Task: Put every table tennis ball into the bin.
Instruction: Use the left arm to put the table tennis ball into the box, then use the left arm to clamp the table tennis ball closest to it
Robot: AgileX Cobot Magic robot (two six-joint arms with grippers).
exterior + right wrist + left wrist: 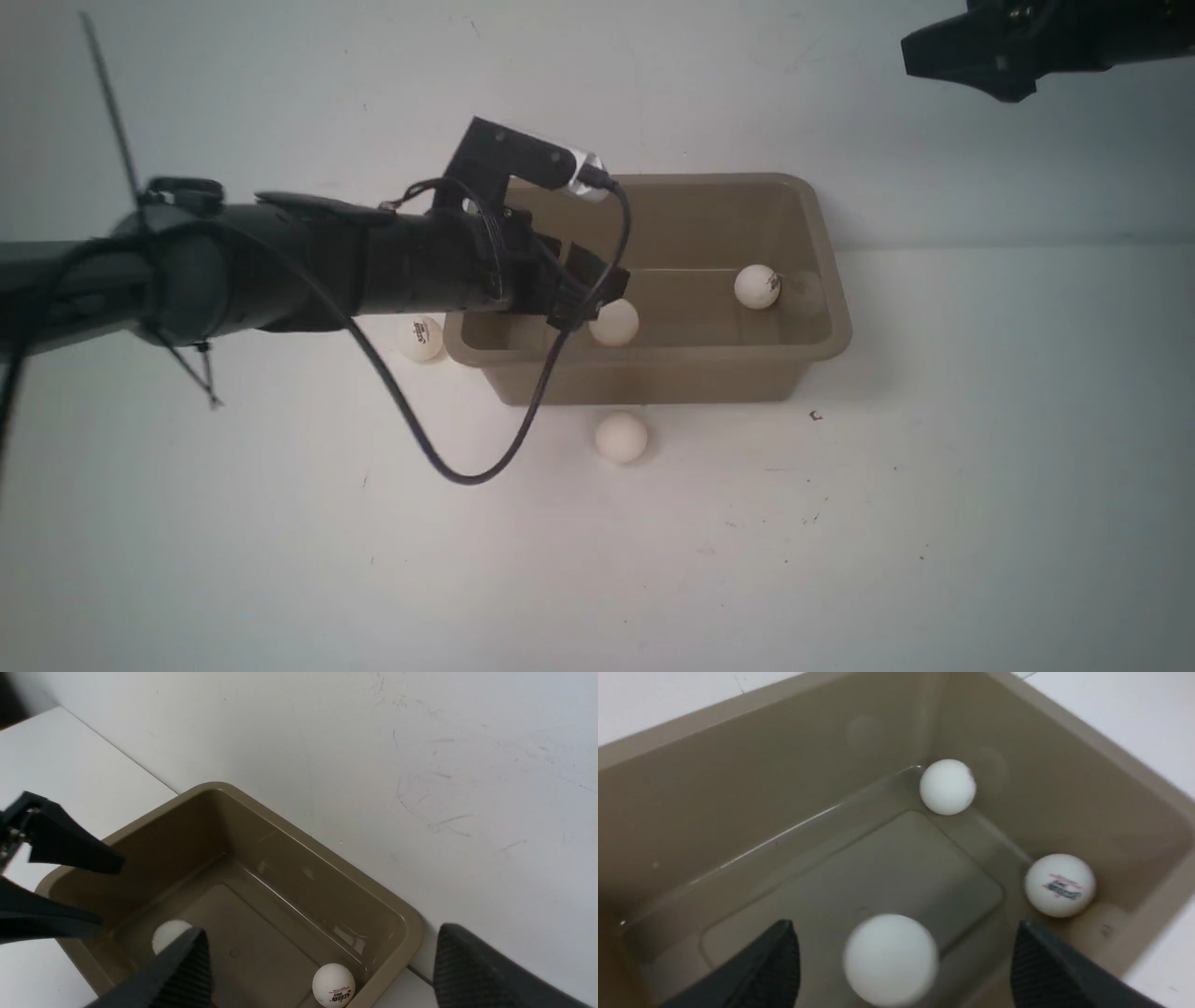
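Ribbed black finger pads of my left gripper sit closest in the left wrist view, spread wide and gripping nothing. Between them is a blurred table tennis ball, white and round, clear of both pads, over the floor of the bin.

Bin: taupe-brown plastic with a slight gloss, rectangular, rounded corners, sloping walls, flared rim, and a raised flat panel in the floor. It stands on the matte white table, its far side against the white scuffed wall.

Two more balls are inside, at the end away from my left jaws. A printed ball sits where the floor meets the walls. A printed ball with a small dark and red logo sits near the neighbouring wall. They are apart from each other.

Outside the bin, a loose ball, matte with no print showing, lies on the table just in front of the near wall, not touching it. A logo ball with dark print lies just beside the bin's left end, partly under my left arm; I cannot tell if it touches the rim.

A thin black cable loops down from my left wrist.

My right gripper has dark ribbed wedge fingers spread wide and empty. It is raised, at the right end of the bin.
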